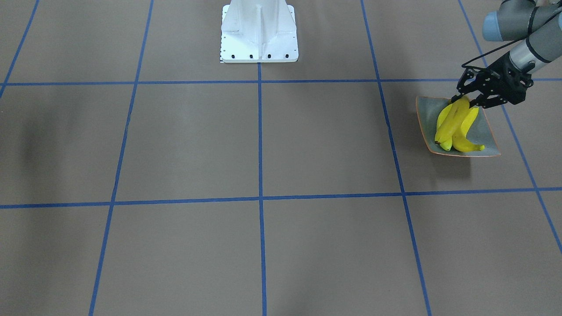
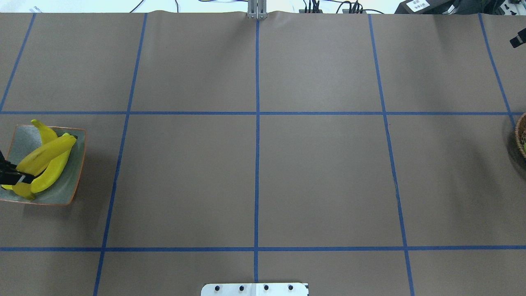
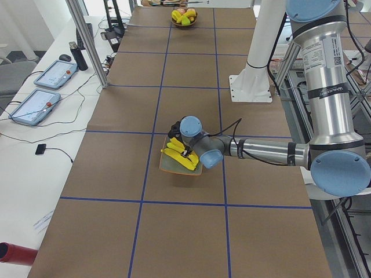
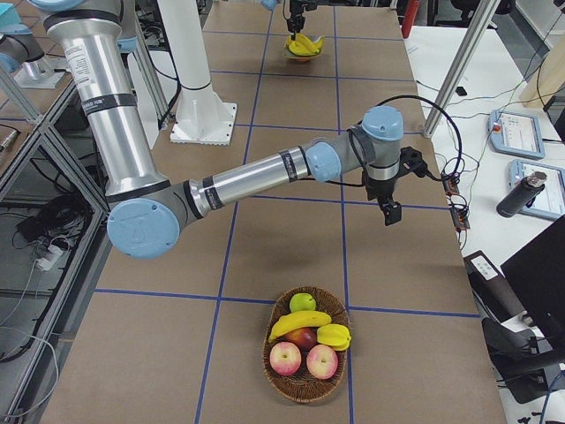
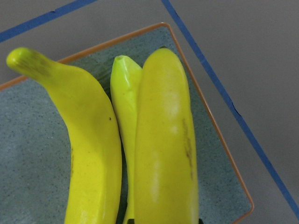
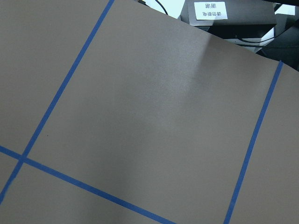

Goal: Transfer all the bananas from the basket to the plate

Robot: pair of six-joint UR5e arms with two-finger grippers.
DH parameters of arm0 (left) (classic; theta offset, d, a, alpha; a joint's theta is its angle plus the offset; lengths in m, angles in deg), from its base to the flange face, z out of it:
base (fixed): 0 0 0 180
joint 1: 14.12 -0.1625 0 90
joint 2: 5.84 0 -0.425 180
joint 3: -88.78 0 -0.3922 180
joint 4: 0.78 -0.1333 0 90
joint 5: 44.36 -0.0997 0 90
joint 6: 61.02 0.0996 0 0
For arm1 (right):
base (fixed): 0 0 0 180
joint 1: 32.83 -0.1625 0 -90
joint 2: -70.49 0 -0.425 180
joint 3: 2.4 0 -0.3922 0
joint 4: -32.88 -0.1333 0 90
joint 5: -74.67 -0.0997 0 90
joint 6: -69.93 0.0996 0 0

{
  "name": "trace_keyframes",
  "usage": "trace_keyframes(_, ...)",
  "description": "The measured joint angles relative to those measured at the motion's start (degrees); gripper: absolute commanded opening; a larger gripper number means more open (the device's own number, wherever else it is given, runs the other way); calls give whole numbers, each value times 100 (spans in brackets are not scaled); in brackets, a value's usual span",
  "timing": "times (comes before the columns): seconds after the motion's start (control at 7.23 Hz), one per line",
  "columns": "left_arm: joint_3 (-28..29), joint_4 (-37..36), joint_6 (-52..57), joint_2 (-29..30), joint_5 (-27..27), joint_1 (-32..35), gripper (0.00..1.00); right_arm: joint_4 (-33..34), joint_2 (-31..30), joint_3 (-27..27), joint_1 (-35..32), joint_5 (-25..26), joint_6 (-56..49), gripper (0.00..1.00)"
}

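The left gripper [image 1: 464, 102] reaches down to the plate [image 1: 426, 113] at the robot's left end of the brown, blue-taped surface [image 1: 197, 145], its jaws clamped on the robot-side end of the top banana [image 1: 451, 120]. That banana lies slantwise across two other bananas [image 1: 466, 139] already on the dish, its gripped end lifted a little and its far tip resting near the plate's outer rim. The wrist view shows all three fruits side by side on the grey-green glaze, inside the orange-brown edge. At the surface's opposite end, a fourth banana [image 4: 298, 323] sits in the wicker basket [image 4: 290, 389] among red apples [image 4: 285, 358] and other fruit. The right gripper [image 4: 389, 212] hangs above bare surface, well apart from the basket; its jaws are wide apart.
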Motion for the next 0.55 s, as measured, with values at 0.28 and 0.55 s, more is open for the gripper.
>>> trace_keyframes(0.28,65,5,4,50,25,-8,78,0,5,4,0,0,6,100)
trace_keyframes(0.55,115,8,6,77,39,-9,99,0,10,6,3,0,9,100)
